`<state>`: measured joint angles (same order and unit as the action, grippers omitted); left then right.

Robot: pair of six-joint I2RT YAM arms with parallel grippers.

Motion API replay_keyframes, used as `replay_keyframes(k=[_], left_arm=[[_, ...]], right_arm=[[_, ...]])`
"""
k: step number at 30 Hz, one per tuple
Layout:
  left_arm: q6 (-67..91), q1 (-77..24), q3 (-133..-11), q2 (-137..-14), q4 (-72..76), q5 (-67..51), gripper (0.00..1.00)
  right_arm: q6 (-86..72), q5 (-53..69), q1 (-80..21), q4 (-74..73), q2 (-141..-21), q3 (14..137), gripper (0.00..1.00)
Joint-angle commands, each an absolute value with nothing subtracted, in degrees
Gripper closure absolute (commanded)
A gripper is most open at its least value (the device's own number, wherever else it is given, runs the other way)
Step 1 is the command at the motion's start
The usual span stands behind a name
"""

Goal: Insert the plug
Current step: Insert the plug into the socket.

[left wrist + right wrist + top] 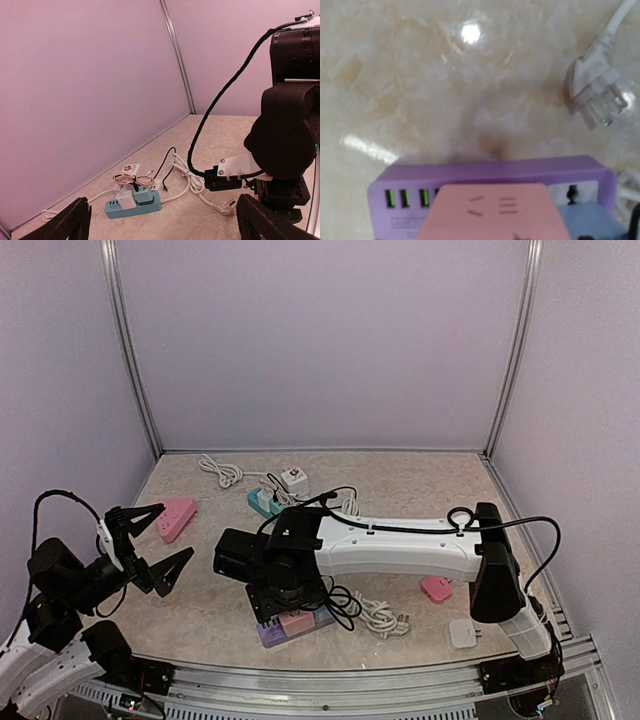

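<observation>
Right wrist view is showing the pink plug [492,212] sitting on the purple strip [485,172] near the tabletop's near edge. I cannot tell whether the right gripper [288,592] is gripping, and the left gripper [177,530] is idling with fingers apart. A snagging retreat risks tilting the plug loose.

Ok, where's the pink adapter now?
Right wrist view: the pink adapter sits on the purple power strip, left of a blue plug; top view: near the table's front edge, under the right arm.

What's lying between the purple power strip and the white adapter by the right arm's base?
A coiled white cord with its plug lies between the purple power strip and the white adapter; the top view shows it.
</observation>
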<state>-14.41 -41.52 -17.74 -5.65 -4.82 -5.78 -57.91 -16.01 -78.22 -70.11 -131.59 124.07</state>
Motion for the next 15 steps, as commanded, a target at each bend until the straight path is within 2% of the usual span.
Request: replay_keyframes(k=[1, 5, 9, 11, 15], left_arm=[[-14.85, -41.13, -17.31, -5.92, -5.71, -6.55, 0.01], [-14.93, -41.13, -17.31, -5.96, -5.71, -6.66, 0.01], [-14.77, -41.05, -17.48, -5.91, -5.97, -7.53, 0.01], [-14.09, -40.64, -17.72, -5.77, -6.14, -9.41, 0.01], [-10.28, -37.78, -18.51, -5.25, -6.88, -15.39, 0.01]], right_arm=[[-58.12, -20.17, -78.31, -71.79, -130.47, 125.13, 0.17], [-53.34, -22.89, -78.33, -70.72, -129.41, 126.12, 0.13], [-33.76, -23.82, -78.39, -61.30, -125.07, 123.48, 0.10], [-19.17, -19.34, -78.25, -52.31, -121.09, 117.71, 0.09], [6.87, -2.47, -77.30, -38.19, -113.11, 105.38, 0.07]])
